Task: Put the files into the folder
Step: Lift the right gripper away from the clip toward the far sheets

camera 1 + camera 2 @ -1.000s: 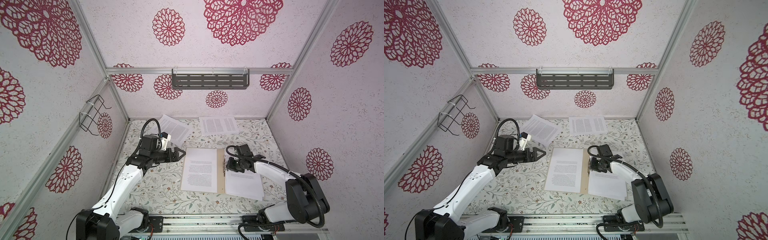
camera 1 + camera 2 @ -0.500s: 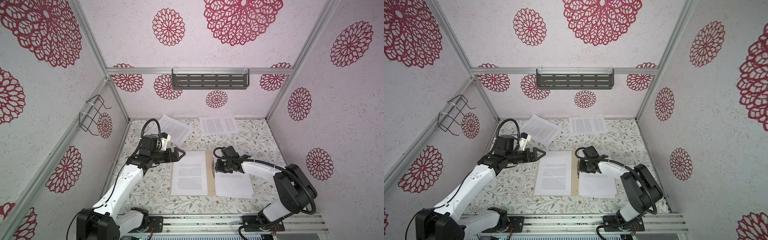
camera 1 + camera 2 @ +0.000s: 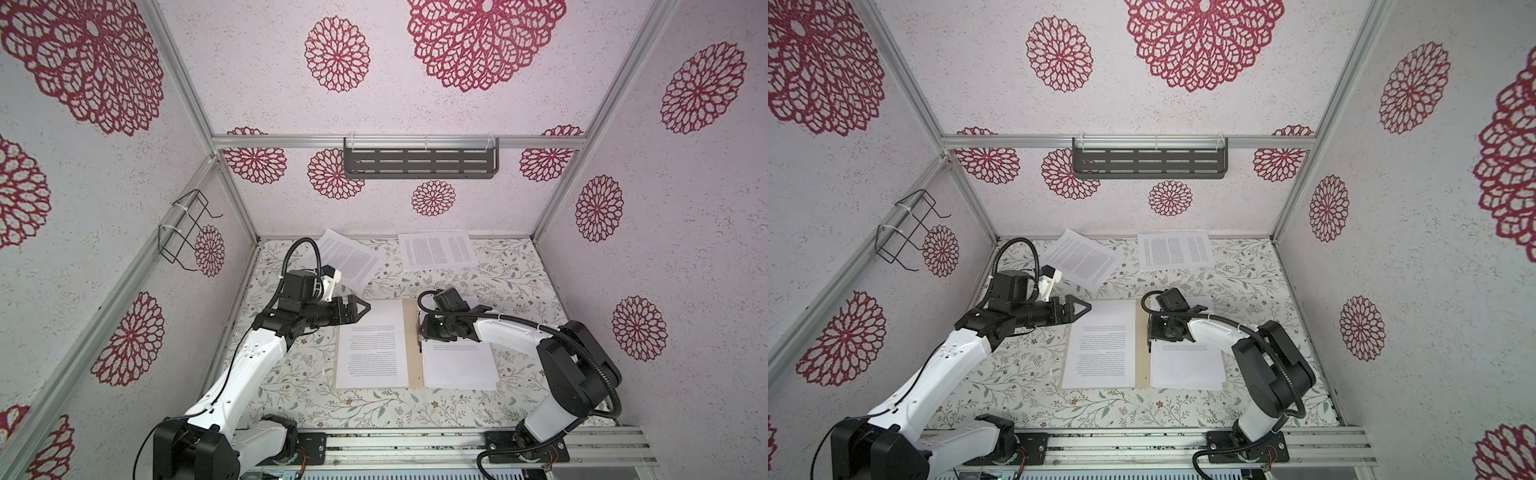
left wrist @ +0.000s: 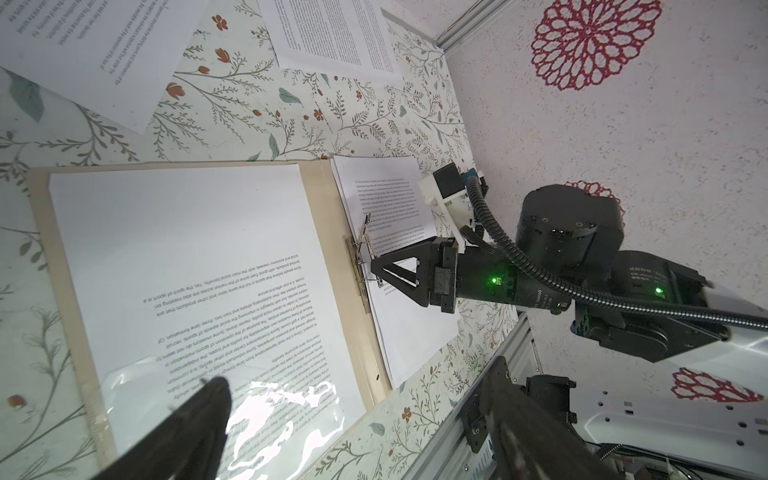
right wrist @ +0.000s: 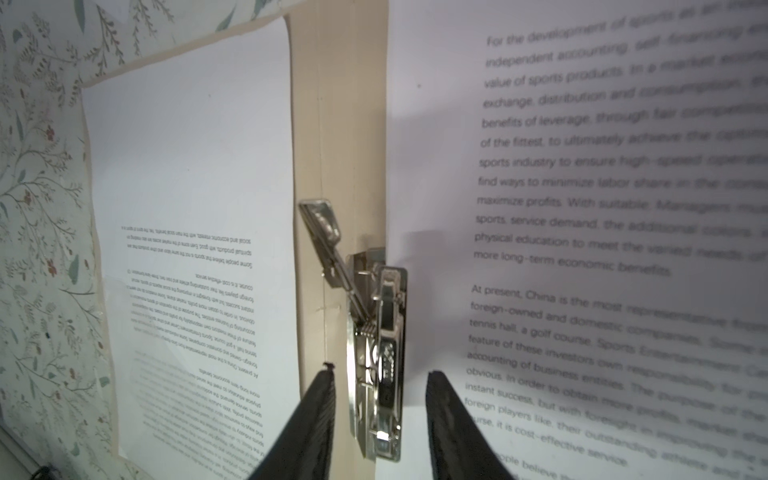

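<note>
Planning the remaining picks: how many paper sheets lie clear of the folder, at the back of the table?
2. A tilted sheet lies at back left; a straight sheet lies at back centre. Either may cover further sheets that the views cannot show.

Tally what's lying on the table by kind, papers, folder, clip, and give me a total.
Paper sheets or piles: 4, two on the folder, two behind it; sheets per pile unclear
Folder: 1
Metal clip: 1
Total: 6
</note>
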Tool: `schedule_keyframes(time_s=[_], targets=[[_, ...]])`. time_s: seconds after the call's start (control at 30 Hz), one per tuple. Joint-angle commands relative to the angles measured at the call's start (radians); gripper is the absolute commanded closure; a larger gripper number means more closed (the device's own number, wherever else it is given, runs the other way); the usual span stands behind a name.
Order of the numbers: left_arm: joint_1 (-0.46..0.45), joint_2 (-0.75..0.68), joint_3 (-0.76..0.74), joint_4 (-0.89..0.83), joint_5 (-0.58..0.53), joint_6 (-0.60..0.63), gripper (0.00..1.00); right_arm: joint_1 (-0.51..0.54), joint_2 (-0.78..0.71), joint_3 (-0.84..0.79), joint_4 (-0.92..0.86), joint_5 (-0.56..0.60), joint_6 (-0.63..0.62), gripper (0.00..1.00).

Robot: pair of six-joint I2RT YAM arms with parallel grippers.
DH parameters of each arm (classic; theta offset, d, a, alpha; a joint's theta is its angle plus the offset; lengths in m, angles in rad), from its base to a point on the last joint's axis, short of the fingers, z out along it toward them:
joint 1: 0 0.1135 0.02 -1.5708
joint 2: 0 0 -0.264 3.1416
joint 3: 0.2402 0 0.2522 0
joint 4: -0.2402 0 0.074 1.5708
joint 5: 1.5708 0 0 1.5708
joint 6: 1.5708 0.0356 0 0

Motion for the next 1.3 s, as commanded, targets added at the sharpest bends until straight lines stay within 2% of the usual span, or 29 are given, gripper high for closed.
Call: schedule_keyframes(time_s=[0.0, 0.27, 0.4, 0.57, 0.73, 0.93, 0.97, 1.0, 1.03, 1.07, 1.27], targets=[[0.009, 0.009, 0.023, 0.004, -0.004, 0.03, 0.03, 0.004, -0.063, 0.046, -0.072, 0.053, -0.034, 0.43], [0.008, -0.003, 0.017, 0.001, -0.018, 0.02, 0.03, -0.059, -0.168, 0.075, -0.152, 0.062, -0.098, 0.31], [0.008, -0.022, 0.011, -0.006, -0.032, 0.007, 0.03, -0.175, -0.185, 0.076, -0.09, 0.009, -0.097, 0.25], [0.008, -0.06, -0.017, -0.006, -0.064, -0.005, 0.03, -0.33, -0.072, 0.199, -0.005, -0.042, -0.037, 0.23], [0.008, -0.074, -0.022, -0.038, -0.099, 0.013, 0.03, -0.417, 0.132, 0.373, 0.09, -0.1, 0.115, 0.23], [0.009, -0.046, -0.013, -0.038, -0.113, 0.033, 0.03, -0.417, 0.399, 0.609, 0.102, -0.126, 0.356, 0.24], [0.01, -0.039, -0.009, -0.041, -0.113, 0.038, 0.03, -0.414, 0.422, 0.617, 0.131, -0.116, 0.389, 0.23], [0.01, -0.031, -0.005, -0.044, -0.111, 0.041, 0.03, -0.41, 0.444, 0.621, 0.161, -0.104, 0.428, 0.17], [0.013, -0.025, -0.002, -0.046, -0.109, 0.045, 0.03, -0.409, 0.468, 0.631, 0.177, -0.097, 0.462, 0.05], [0.014, -0.02, 0.0, -0.046, -0.107, 0.046, 0.03, -0.409, 0.487, 0.643, 0.183, -0.086, 0.487, 0.01], [0.031, -0.006, 0.003, -0.04, -0.086, 0.042, 0.02, -0.406, 0.58, 0.647, 0.275, -0.06, 0.634, 0.03]])
